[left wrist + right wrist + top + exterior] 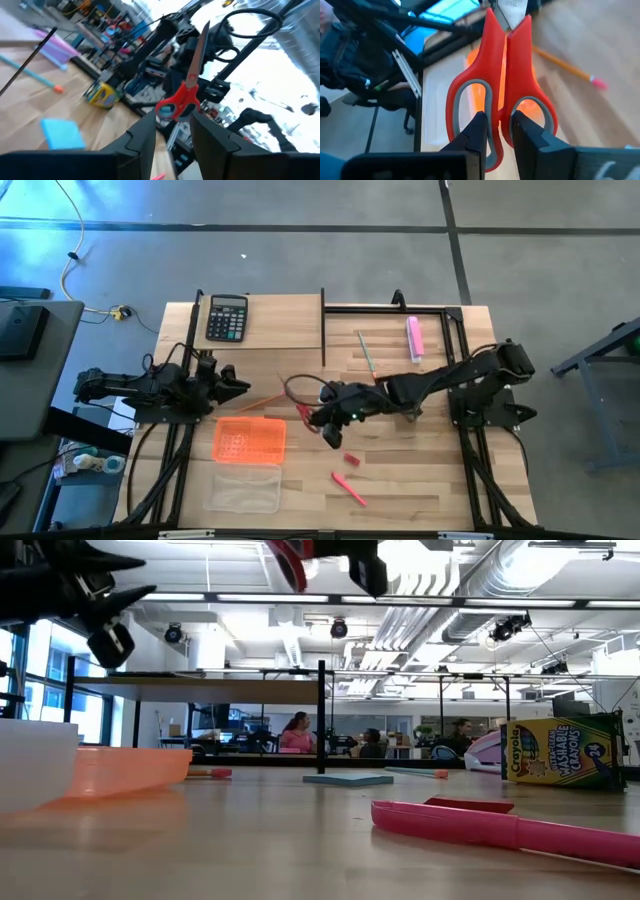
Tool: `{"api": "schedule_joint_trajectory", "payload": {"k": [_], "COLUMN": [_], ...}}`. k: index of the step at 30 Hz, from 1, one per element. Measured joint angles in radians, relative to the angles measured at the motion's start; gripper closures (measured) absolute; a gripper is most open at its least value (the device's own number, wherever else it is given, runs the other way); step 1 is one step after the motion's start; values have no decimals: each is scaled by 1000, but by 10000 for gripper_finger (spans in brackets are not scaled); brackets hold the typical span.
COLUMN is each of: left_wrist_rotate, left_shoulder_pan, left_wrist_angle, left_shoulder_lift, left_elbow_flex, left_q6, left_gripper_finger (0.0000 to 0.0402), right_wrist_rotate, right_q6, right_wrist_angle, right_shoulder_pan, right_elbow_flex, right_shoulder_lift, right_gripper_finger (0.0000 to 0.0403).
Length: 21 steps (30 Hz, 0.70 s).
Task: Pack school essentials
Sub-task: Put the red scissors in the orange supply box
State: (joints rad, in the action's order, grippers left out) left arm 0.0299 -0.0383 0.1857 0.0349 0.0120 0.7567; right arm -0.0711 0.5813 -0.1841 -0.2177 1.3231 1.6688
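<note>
Grey concrete floor (300,260); open-ceiling office, windows (55,705).

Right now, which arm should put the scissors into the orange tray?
Right. Its claw already grips the scissors and hangs just beside the orange tray. The left claw holds nothing, near the table's left edge.

Bare wood w/ lots of room btw the orange plastic basket (249,439) and the small red eraser (351,458). Right gripper (333,427) w/ red-handled scissors (499,95) hangs over it, blocking the way. Left gripper (240,386) sits beside the basket's far edge.
</note>
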Motion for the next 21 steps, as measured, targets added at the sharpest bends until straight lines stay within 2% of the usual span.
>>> {"api": "schedule_joint_trajectory", "payload": {"k": [4, 10, 13, 16, 21], "left_wrist_rotate": [4, -19, -71, -99, -116], "left_shoulder_pan": [0, 0, 0, 0, 0], "left_wrist_angle": [62, 9, -117, -313, -534], "left_shoulder_lift": [0, 0, 0, 0, 20], "left_elbow_flex": [2, 67, 136, 217, 334], "left_q6": [0, -33, -42, -35, 0], "left_gripper_finger": [291, 286, 290, 298, 311], "right_wrist_rotate": [0, -1, 5, 13, 25], "right_q6": [-53, -103, -125, -153, -195], "right_wrist_angle": [1, 91, 184, 248, 254], "right_shoulder_pan": [24, 40, 41, 41, 41], "right_elbow_flex": [52, 106, 112, 112, 112], "right_shoulder_lift": [0, 0, 0, 0, 0], "right_gripper_finger": [356, 356, 356, 356, 356]}}
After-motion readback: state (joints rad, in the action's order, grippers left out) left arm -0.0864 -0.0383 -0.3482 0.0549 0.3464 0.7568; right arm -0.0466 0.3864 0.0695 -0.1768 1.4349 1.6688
